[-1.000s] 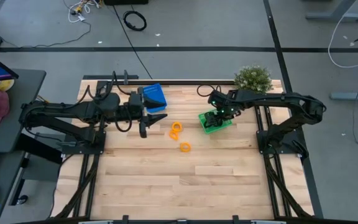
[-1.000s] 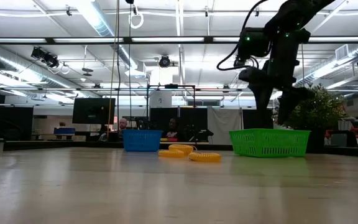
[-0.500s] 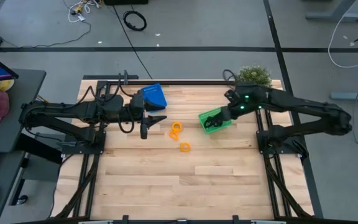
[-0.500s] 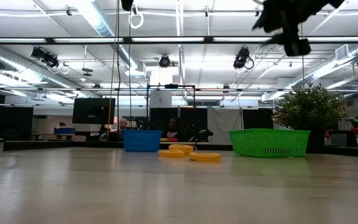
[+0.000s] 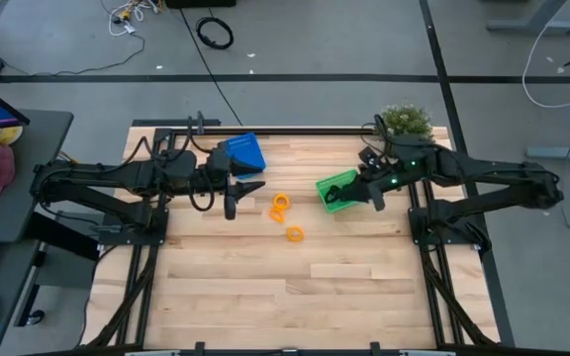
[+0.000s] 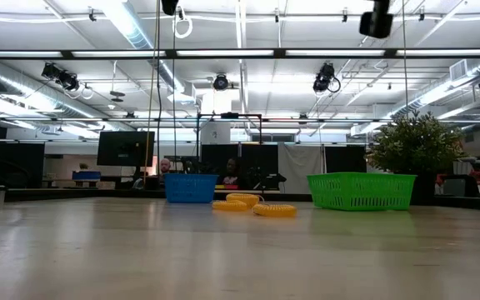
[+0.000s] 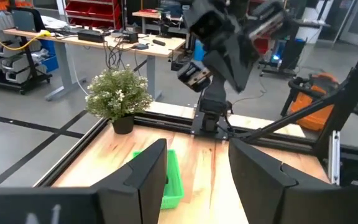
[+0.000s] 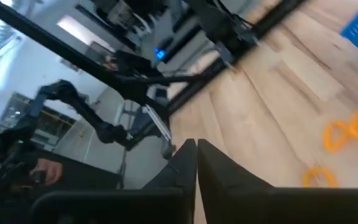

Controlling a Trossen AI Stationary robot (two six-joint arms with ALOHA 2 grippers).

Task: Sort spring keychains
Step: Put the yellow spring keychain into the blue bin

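Orange spring keychains lie on the wooden table between the two bins: a pair of coils [image 5: 280, 206] and a single one [image 5: 294, 234], also seen in the low view [image 6: 242, 200] [image 6: 273, 210] and the right wrist view [image 8: 347, 134]. My left gripper [image 5: 248, 191] hovers open just left of them, by the blue bin [image 5: 245, 153], its fingers pointing toward the green bin [image 7: 166, 180]. My right gripper [image 5: 369, 193] is raised at the green bin's [image 5: 339, 190] right edge, shut [image 8: 196, 162] with nothing between its fingers.
A potted plant [image 5: 404, 123] stands at the table's far right corner behind the green bin. The wide near half of the table [image 5: 285, 297] holds nothing. People sit in the room beyond the far edge [image 6: 165, 167].
My right gripper has risen from just above the green bin, almost out of the low view's top, and has swung a little toward the table's right edge, tipping from pointing down to a flatter slant. The bins and orange keychains have stayed where they were.
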